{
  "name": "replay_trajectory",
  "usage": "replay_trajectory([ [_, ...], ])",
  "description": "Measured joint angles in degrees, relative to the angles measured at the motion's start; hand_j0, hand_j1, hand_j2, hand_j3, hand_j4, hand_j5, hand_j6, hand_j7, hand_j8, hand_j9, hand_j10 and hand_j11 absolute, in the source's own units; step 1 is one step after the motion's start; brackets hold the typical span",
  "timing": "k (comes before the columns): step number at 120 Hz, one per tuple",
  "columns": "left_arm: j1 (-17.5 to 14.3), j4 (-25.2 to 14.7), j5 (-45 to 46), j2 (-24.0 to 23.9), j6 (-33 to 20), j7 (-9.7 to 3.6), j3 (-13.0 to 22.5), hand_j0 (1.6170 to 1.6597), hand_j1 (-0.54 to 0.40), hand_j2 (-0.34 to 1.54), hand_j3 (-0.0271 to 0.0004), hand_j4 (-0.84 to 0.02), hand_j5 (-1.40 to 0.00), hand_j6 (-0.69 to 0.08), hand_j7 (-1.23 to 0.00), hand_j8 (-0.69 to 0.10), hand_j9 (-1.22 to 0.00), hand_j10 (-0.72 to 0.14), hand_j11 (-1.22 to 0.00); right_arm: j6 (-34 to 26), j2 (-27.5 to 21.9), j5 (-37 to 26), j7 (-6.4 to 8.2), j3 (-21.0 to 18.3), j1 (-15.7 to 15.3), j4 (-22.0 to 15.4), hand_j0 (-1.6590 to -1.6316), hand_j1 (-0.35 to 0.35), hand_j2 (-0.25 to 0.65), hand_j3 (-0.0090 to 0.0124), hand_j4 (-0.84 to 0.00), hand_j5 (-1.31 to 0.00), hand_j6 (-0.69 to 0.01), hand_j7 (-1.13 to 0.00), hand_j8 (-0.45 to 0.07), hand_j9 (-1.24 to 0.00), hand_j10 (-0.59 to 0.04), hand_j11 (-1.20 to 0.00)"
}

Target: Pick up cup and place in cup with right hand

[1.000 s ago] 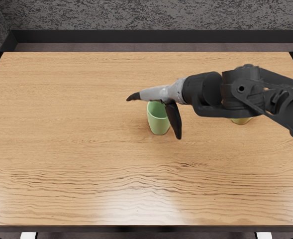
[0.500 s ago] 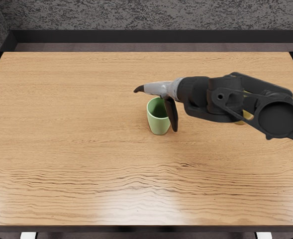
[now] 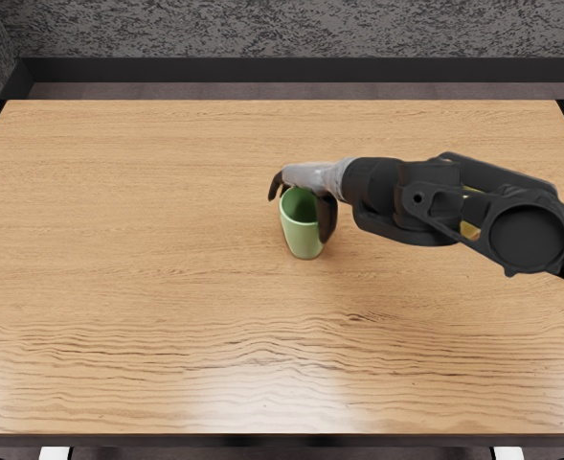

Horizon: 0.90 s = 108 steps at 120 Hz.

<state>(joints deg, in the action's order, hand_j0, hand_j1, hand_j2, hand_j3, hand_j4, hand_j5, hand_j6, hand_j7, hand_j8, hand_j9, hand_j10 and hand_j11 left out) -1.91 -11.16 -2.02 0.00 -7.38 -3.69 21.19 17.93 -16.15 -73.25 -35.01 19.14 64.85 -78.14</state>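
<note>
Right hand [image 3: 312, 176] fairly closed, curled round the green cup [image 3: 305, 237] and gripping it near the rim. One dark finger [image 3: 275, 189] bends down at the rim's left side, thumb [image 3: 327, 222] lies against its right side. Other fingers mostly hidden, can't tell how they sit. Back of hand pale grey, over the rim's far side.

Cup around mid-table, upright or nearly so, mouth up, partly covered by the hand. Can't tell if its base touches the table [image 3: 119, 240]. Inner wall green, shaded lower down; too dark and covered to tell what's in it.

Yellow thing [image 3: 469, 230] well right of the cup, showing in small bits through gaps in the dark right arm [image 3: 529, 237]; mostly hidden, so shape and contents can't be told. Cup and yellow thing apart. Table wood-grained, with a dark front edge.
</note>
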Motion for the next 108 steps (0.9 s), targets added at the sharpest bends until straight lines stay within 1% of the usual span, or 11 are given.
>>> replay_trajectory([
  [5, 0.06, 0.0, 0.0, 0.0, 0.0, 0.0, 0.01, 1.6581, 0.349, 0.0, 0.0, 0.0, 0.0, 0.0, 0.0, 0.0, 0.0, 0.0, 0.0, -0.22, 0.08, 0.13, 0.0, 0.03, -0.1, 0.0, -1.6582, 0.116, 0.018, 0.0002, -0.347, -0.46, -0.287, -0.45, -0.268, -0.46, -0.345, -0.46],
  [7, 0.04, 0.0, 0.0, 0.0, 0.0, 0.0, 0.01, 1.6581, 0.349, 0.0, 0.0, 0.0, 0.0, 0.0, 0.0, 0.0, 0.0, 0.0, 0.0, -0.31, 0.1, 0.16, 0.0, 0.05, -0.13, 0.01, -1.6574, 0.11, 0.01, -0.0012, -0.357, -0.47, -0.282, -0.47, -0.256, -0.47, -0.355, -0.47],
  [13, 0.01, 0.0, 0.0, 0.0, 0.0, 0.0, 0.0, 1.6581, 0.349, 0.0, 0.0, 0.0, 0.0, 0.0, 0.0, 0.0, 0.0, 0.0, 0.0, -0.81, 0.14, 0.2, -0.01, 0.09, -0.21, 0.07, -1.6555, 0.098, -0.01, -0.0017, -0.388, -0.5, -0.281, -0.5, -0.26, -0.5, -0.385, -0.5],
  [15, 0.05, 0.0, 0.0, 0.0, 0.0, 0.0, 0.0, 1.6581, 0.349, 0.0, 0.0, 0.0, 0.0, 0.0, 0.0, 0.0, 0.0, 0.0, 0.0, -0.96, 0.13, 0.23, -0.01, 0.12, -0.23, 0.08, -1.6552, 0.096, -0.016, -0.0006, -0.396, -0.51, -0.278, -0.51, -0.268, -0.51, -0.392, -0.51],
  [23, 0.04, 0.0, 0.0, 0.0, 0.0, 0.0, 0.01, 1.6581, 0.349, 0.0, 0.0, 0.0, 0.0, 0.0, 0.0, 0.0, 0.0, 0.0, 0.0, -1.47, -0.06, 0.58, 0.0, 0.43, -0.3, 0.07, -1.6539, 0.086, -0.036, -0.0006, -0.422, -0.54, -0.279, -0.55, -0.287, -0.55, -0.414, -0.55],
  [38, -0.01, 0.0, 0.0, 0.0, 0.0, 0.01, 0.01, 1.6581, 0.349, 0.0, 0.0, 0.0, 0.0, 0.0, 0.0, 0.0, 0.0, 0.0, 0.0, -1.69, -1.73, 2.17, 0.01, 1.56, -0.14, -1.27, -1.6528, 0.081, -0.06, -0.001, -0.448, -0.59, -0.269, -0.59, -0.268, -0.6, -0.391, -0.6],
  [49, 0.03, 0.0, 0.0, 0.0, 0.0, 0.0, 0.01, 1.6581, 0.349, 0.0, 0.0, 0.0, 0.0, 0.0, 0.0, 0.0, 0.0, 0.0, 0.0, -0.4, -5.31, 4.69, 0.01, 2.94, 0.33, -4.12, -1.6523, 0.083, -0.054, -0.0008, -0.461, -0.6, -0.265, -0.6, -0.264, -0.61, -0.393, -0.61],
  [72, 0.05, 0.0, 0.0, 0.0, 0.0, 0.0, 0.01, 1.6581, 0.349, 0.0, 0.0, 0.0, 0.0, 0.0, 0.0, 0.0, 0.0, 0.0, 0.0, 6.5, -14.61, 10.45, 0.01, 9.58, 0.93, -9.13, -1.6523, 0.086, -0.06, 0.0, -0.46, -0.63, -0.247, -0.62, -0.241, -0.63, -0.382, -0.64],
  [77, 0.0, 0.0, 0.0, 0.0, 0.0, 0.0, 0.01, 1.6581, 0.349, 0.0, 0.0, 0.0, 0.0, 0.0, 0.0, 0.0, 0.0, 0.0, 0.0, 8.5, -16.83, 11.99, 0.01, 11.56, 0.97, -9.78, -1.6523, 0.073, -0.087, -0.0002, -0.462, -0.63, -0.252, -0.62, -0.246, -0.64, -0.385, -0.64],
  [95, -0.01, 0.0, 0.0, 0.0, 0.0, 0.0, 0.0, 1.6581, 0.349, 0.0, 0.0, 0.0, 0.0, 0.0, 0.0, 0.0, 0.0, 0.0, 0.0, 14.57, -23.92, 17.01, -0.01, 17.34, 1.03, -11.31, -1.6534, 0.09, -0.056, 0.0007, -0.453, -0.64, -0.243, -0.61, -0.235, -0.64, -0.378, -0.64],
  [108, 0.01, 0.0, 0.0, 0.0, 0.0, 0.0, 0.01, 1.6581, 0.349, 0.0, 0.0, 0.0, 0.0, 0.0, 0.0, 0.0, 0.0, 0.0, 0.0, 16.25, -28.51, 19.23, 0.0, 19.8, 1.03, -11.62, -1.6531, 0.065, -0.109, -0.0001, -0.448, -0.63, -0.255, -0.61, -0.241, -0.64, -0.385, -0.64],
])
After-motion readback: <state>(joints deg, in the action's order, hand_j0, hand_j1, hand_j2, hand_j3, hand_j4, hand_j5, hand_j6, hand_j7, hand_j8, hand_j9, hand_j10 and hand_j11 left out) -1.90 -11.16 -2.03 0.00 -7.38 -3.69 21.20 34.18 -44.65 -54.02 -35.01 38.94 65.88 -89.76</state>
